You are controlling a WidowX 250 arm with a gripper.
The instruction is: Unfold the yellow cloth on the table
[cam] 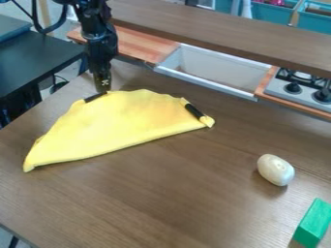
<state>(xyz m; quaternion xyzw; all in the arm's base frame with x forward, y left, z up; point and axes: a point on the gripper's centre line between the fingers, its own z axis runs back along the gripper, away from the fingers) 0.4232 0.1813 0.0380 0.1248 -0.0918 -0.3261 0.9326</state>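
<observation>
Yellow cloth: The yellow cloth (123, 126) is spread across the upper left of the table (161, 193), with its long, fairly straight side toward the camera and its curved side away.
Gripper: The gripper (103, 89) is seen at the cloth's far edge, near its upper left, by one black strip (95, 97). Contact with the cloth appears likely, but whether the gripper is open or closed cannot be told.
Done: The cloth seems to be doubled over into a rough half-moon (a judgement drawn from its outline and the straight near side). No large bunching is seen in its middle.
Left: An even finish is judged to be lacking. The left corner is drawn out into a point, the far edge is wavy, and the right corner, by the other black strip (194, 111), is slightly crumpled. How well the layers are matched underneath cannot be seen.
White oval object: The white oval object (275, 169) is placed well apart from the cloth, toward the right; no part in the cloth work is apparent.
Green block: The green block (313, 223) is set at the lower right, apart from both.
</observation>
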